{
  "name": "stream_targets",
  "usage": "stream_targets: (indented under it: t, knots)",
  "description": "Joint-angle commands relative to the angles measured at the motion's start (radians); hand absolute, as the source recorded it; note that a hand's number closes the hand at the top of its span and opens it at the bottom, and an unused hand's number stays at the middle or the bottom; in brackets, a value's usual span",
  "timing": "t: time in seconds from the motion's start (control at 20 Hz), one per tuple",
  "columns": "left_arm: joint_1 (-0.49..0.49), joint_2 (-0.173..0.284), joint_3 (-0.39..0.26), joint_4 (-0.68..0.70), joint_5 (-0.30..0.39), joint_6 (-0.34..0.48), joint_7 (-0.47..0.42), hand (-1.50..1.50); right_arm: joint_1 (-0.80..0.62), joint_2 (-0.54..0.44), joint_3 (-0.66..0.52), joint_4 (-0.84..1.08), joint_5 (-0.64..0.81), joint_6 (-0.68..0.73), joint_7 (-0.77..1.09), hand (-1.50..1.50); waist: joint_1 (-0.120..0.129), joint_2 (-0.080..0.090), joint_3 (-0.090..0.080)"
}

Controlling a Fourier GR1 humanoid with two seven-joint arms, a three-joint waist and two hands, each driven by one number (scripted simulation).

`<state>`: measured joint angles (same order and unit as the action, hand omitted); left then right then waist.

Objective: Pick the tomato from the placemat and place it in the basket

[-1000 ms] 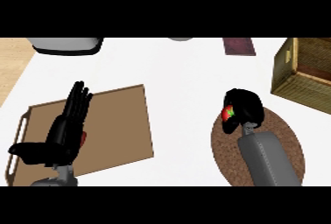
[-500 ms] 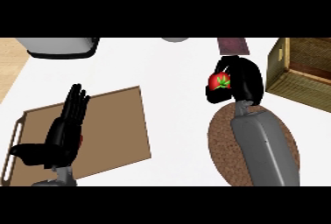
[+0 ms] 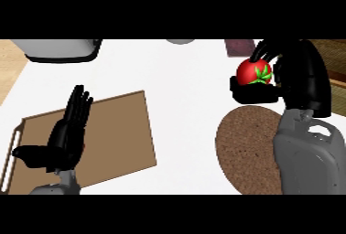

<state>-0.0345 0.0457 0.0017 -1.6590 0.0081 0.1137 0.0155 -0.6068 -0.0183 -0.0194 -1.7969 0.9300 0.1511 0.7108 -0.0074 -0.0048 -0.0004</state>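
Note:
A red tomato (image 3: pixel 253 73) with a green stem sits in my right hand (image 3: pixel 299 73), whose fingers and thumb curl round it. The hand is lifted above the far edge of the round brown placemat (image 3: pixel 246 146), at the right of the counter. A sliver of the woven basket (image 3: pixel 336 59) shows at the far right edge, mostly hidden behind my right hand. My left hand (image 3: pixel 66 132) rests open, fingers up, at the lower left.
A brown wooden board (image 3: pixel 118 137) lies under my left hand. A grey-and-white object (image 3: pixel 57 49) stands at the far left, a dark red object (image 3: pixel 238 47) and a grey round thing (image 3: pixel 179 41) at the far edge.
My right hand has risen off the placemat with the tomato and carried it away from me and to the right, toward the basket. The left hand has stayed still.

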Motion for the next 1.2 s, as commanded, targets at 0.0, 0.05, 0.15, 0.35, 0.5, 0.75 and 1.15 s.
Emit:
stream_targets:
  t: [0.0,0.05,0.15,0.35,0.5,0.75,1.15]
  knots:
    - [0.02,-0.04,-0.042,-0.003,-0.024,0.019,-0.021,0.0,-0.085,-0.066,-0.102,-0.073,-0.034,0.125,0.145,1.5,0.002,0.001,0.0]
    - [0.058,0.006,-0.012,-0.073,0.021,-0.026,0.026,0.0,-0.046,-0.06,-0.071,-0.091,0.003,0.102,0.153,1.5,0.008,0.001,0.0]
    - [0.054,0.002,-0.008,-0.06,0.016,-0.015,0.035,0.0,-0.021,-0.111,-0.092,-0.107,-0.014,0.158,0.151,1.5,0.007,0.002,0.0]
    - [0.079,-0.019,-0.022,-0.019,0.006,-0.023,-0.059,0.0,-0.024,-0.217,-0.133,-0.013,0.028,0.144,0.081,1.5,0.011,0.005,0.0]
    - [0.055,-0.028,-0.026,-0.026,-0.021,0.01,-0.036,0.0,-0.023,-0.263,-0.163,-0.009,0.014,0.177,0.082,1.5,0.009,0.004,0.0]
    - [0.028,0.001,0.008,-0.018,0.01,-0.017,0.003,0.0,0.069,-0.346,-0.309,0.058,-0.094,0.097,-0.099,1.5,0.007,0.005,0.001]
    - [0.064,0.008,0.007,-0.063,0.02,-0.037,0.003,0.0,0.014,-0.468,-0.371,0.267,-0.121,0.062,-0.19,1.5,0.012,0.005,0.0]
